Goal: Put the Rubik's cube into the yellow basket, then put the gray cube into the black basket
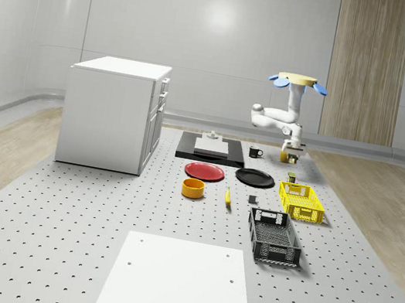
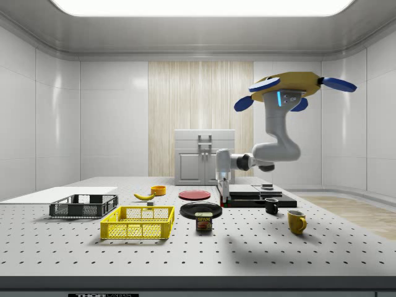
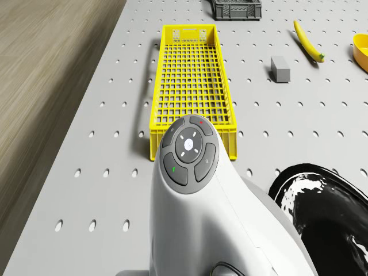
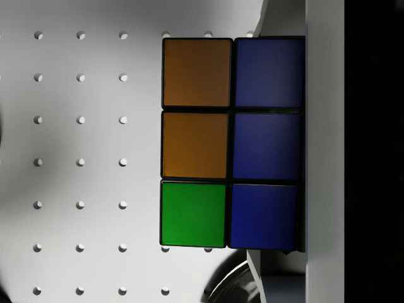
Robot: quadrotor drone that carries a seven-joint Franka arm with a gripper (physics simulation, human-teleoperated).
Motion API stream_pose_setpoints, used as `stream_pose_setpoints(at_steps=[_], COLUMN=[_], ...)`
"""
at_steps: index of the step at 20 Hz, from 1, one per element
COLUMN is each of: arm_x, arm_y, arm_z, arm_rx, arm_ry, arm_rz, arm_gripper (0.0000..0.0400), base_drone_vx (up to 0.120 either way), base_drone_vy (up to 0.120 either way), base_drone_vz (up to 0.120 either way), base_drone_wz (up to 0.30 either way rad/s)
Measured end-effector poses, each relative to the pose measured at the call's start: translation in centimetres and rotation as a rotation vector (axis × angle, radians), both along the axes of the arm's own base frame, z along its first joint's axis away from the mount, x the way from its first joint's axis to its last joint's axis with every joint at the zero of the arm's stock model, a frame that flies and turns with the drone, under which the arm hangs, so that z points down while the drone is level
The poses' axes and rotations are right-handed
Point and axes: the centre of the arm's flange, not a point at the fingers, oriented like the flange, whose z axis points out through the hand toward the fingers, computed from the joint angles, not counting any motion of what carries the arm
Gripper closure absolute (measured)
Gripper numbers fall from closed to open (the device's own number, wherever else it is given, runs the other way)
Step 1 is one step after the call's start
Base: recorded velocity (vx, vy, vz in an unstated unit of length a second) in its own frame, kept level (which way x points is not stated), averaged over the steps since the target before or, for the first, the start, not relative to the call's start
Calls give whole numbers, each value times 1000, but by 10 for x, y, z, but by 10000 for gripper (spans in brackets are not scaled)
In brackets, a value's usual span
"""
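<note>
The Rubik's cube (image 4: 230,142) shows orange, green and blue tiles close to the wrist camera, above the perforated table. My gripper (image 1: 290,155) is shut on it, and a white finger (image 4: 325,151) lies against its blue side. The drone (image 1: 299,82) hovers over the table's back right, just behind the yellow basket (image 1: 301,202), with the arm hanging down to the gripper (image 2: 223,195). The yellow basket (image 3: 190,75) lies in front of the arm's wrist (image 3: 188,152). The gray cube (image 3: 280,68) rests on the table beside that basket. The black basket (image 1: 274,237) stands nearer the front.
A black plate (image 1: 254,178), red plate (image 1: 204,171), orange bowl (image 1: 193,188) and banana (image 1: 228,196) lie left of the baskets. A can (image 2: 203,221), a yellow mug (image 2: 296,221) and a black mug (image 2: 271,206) stand near the gripper. A white cabinet (image 1: 113,112) stands at the left.
</note>
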Motion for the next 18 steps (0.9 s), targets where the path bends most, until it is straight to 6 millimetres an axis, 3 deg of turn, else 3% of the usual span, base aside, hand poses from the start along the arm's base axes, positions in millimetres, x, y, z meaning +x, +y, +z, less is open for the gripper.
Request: stream_pose_setpoints(at_steps=[18], arm_x=[0], arm_y=[0], arm_z=[0], arm_rx=[0], arm_ry=[0], arm_rz=[0], arm_gripper=[78], base_drone_vx=[120], base_drone_vy=[0], base_drone_vz=[0], base_drone_wz=[0])
